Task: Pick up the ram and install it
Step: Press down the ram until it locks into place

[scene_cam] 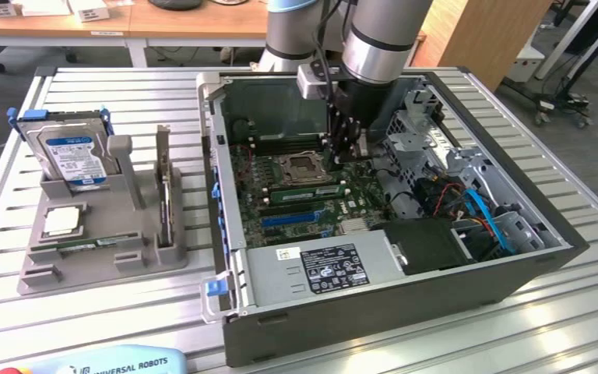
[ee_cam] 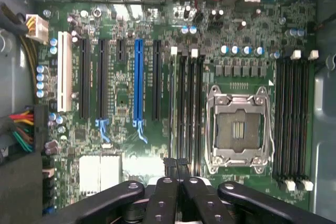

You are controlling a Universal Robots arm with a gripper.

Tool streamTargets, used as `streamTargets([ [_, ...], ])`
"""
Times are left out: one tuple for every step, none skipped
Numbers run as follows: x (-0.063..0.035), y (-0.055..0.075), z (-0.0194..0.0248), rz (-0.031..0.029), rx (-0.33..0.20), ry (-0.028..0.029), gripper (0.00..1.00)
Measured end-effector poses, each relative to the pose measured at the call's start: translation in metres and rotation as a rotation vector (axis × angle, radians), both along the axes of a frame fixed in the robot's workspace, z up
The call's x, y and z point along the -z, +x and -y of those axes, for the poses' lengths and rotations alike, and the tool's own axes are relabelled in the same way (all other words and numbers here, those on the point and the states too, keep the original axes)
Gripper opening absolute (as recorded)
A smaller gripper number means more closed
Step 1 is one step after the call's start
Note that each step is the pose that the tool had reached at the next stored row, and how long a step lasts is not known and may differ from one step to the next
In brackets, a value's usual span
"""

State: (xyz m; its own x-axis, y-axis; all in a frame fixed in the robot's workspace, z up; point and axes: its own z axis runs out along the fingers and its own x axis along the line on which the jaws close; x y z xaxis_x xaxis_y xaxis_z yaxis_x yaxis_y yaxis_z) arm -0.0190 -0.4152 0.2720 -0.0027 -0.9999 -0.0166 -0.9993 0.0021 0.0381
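Slatted metal table (scene_cam: 91,319), open computer case (scene_cam: 382,312) lying on its side across the middle, grey parts holder (scene_cam: 102,269) just beside it toward the exterior view's left, pale blue control pendant (scene_cam: 112,363) at the near edge.

The table (scene_cam: 91,327) is ribbed bare metal with a dull sheen, the holder (scene_cam: 91,273) matt grey plastic, the computer case (scene_cam: 382,312) dark matt sheet metal, the motherboard (ee_cam: 173,40) glossy green, the gripper (ee_cam: 177,169) matt black

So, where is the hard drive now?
On the exterior view's left, the hard drive stands in the grey holder, beside the open computer case.
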Motion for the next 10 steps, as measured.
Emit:
streamTargets([
  [0.0,0.002,0.0,0.0,0.0,0.0,0.1],
  [0.0,0.004,0.0,0.0,0.0,0.0001,0.1],
  [0.0,0.006,0.0,0.0,0.0,0.0,0.1],
  [0.0,0.008,0.0,0.0,0.0,0.0,0.1],
  [0.0,0.01,0.0,0.0,0.0,0.0001,0.1],
  [0.0,0.012,0.0,0.0,0.0,0.0,0.1],
  [0.0,0.014,0.0,0.0001,0.0,0.0,0.1],
  [0.0,0.016,0.0,0.0001,0.0,0.0001,0.1],
  [0.0,0.018,0.0,0.0,0.0,0.0001,0.1],
  [0.0001,0.019,0.0,0.0,0.0,0.0001,0.1],
])
